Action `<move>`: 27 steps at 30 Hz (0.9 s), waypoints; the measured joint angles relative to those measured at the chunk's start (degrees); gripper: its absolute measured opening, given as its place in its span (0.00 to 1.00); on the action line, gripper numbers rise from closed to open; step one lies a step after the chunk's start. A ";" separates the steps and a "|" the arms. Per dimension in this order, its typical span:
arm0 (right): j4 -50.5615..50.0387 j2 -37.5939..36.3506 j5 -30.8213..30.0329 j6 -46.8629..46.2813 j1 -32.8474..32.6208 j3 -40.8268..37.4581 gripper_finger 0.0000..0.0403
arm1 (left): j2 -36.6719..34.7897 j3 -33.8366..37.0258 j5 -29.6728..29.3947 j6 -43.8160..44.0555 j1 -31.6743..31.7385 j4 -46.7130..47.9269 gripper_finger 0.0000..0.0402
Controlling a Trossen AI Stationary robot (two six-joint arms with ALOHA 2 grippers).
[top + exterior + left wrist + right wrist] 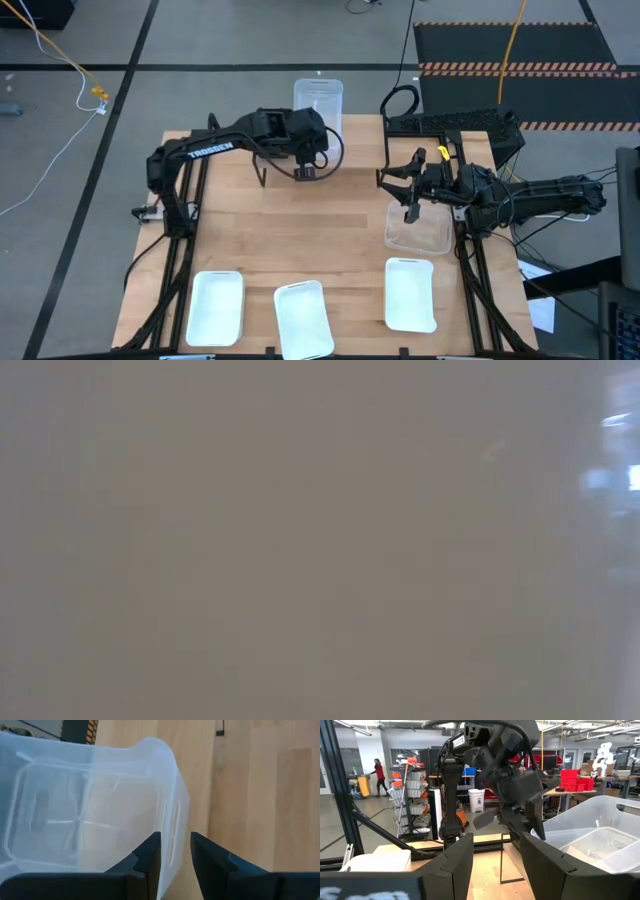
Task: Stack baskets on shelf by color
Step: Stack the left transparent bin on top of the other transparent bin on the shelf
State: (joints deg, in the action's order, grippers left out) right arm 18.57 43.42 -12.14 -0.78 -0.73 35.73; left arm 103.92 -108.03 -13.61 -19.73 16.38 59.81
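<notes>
My left gripper (312,150) is over the far middle of the table, part open at a clear basket (318,100) that reaches past the table's far edge. The light-wood shelf (355,150) stands below it on thin black legs (262,172). A second clear basket (420,228) rests on its bottom on the table at the right, with my open right gripper (410,195) above it, touching nothing. Three white baskets (303,318) lie in a row along the near edge. A black basket (455,125) is at the far right. The low view shows only blur. My left gripper straddles the clear basket's short end wall (174,827) at the rim, not yet pinching it, by the handle slot. One finger (147,855) is inside the basket and the other (210,855) outside. The fingers slant down from the near side. Whether the basket's bottom rests on the shelf, I cannot tell.
The table's middle shows bare wood between the shelf and the white baskets. Black frame posts run along both sides of the table. A person (379,775) walks far off in the room beyond the table's left side.
</notes>
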 joint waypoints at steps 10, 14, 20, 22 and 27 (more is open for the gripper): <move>-0.16 0.20 0.00 1.13 0.00 0.00 0.38 | -2.04 0.00 -6.23 1.96 -0.28 3.00 0.27; 0.38 0.84 -0.02 1.27 0.00 0.00 0.38 | -2.73 -0.05 -4.12 2.32 -0.27 2.22 0.27; 1.22 0.98 -0.01 0.43 0.00 0.00 0.38 | -1.48 -0.04 -2.93 2.52 -0.11 1.82 0.27; 1.20 1.01 -0.02 -0.09 0.00 0.00 0.38 | -1.38 0.02 -2.91 2.86 -0.11 1.51 0.27; 1.25 1.01 0.00 -0.08 0.00 0.00 0.38 | -1.13 -0.04 -2.49 5.92 -0.11 0.18 0.27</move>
State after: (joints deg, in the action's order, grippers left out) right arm 19.82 44.42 -12.14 -0.86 -0.73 35.73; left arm 102.79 -108.07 -16.10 -13.81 16.27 59.99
